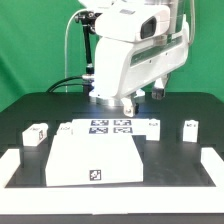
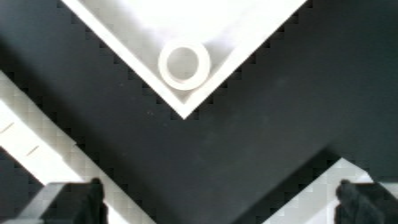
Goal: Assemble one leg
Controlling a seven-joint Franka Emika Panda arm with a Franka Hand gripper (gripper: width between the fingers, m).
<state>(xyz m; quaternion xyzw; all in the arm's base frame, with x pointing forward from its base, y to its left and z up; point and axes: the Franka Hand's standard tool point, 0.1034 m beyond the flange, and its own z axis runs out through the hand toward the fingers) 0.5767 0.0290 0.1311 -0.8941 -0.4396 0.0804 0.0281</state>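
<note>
Your gripper [image 2: 210, 208] hangs above the dark table [image 2: 214, 150], its fingers [image 2: 63, 205] spread apart with nothing between them. A corner socket [image 2: 183, 65] of the panel [image 2: 178, 30] lies just beyond the fingertips. The nearest leg [image 1: 152, 124] stands near the gripper, on the exterior view's right of it. Another leg [image 1: 190, 130] stands farther out that way, well apart.

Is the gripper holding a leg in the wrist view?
No: the gripper has its fingers wide apart, with only black table and parts of the white frame between them.
</note>
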